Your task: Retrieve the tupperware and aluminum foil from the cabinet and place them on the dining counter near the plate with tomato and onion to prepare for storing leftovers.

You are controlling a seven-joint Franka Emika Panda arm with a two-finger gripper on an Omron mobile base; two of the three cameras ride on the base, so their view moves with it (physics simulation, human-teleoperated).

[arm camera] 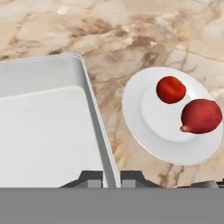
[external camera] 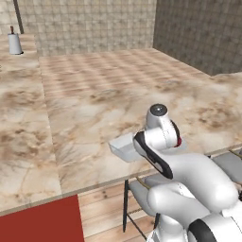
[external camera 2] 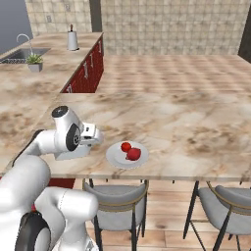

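My body: glossy white arm w/ dark joints.
Links are fat, rounded white shells; black bands ring the joints, grey round cap on the top joint, small red spot by the wrist. My fingers (arm camera: 111, 178) are small, dark grey, blocky tips w/ lighter grey faces.

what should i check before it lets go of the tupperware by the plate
1. Grip: gripper shut on the tupperware rim: ok.
2. Tupperware over the dining counter, beside the plate, not overlapping it: ok.
3. Tomato and onion sitting on the plate: ok.
4. Tray bottom resting on the counter: cannot tell.
5. Tray fully inside the counter edge: cannot tell; in the left base view its corner lies near the edge.
6. Aluminum foil placed: not ok.
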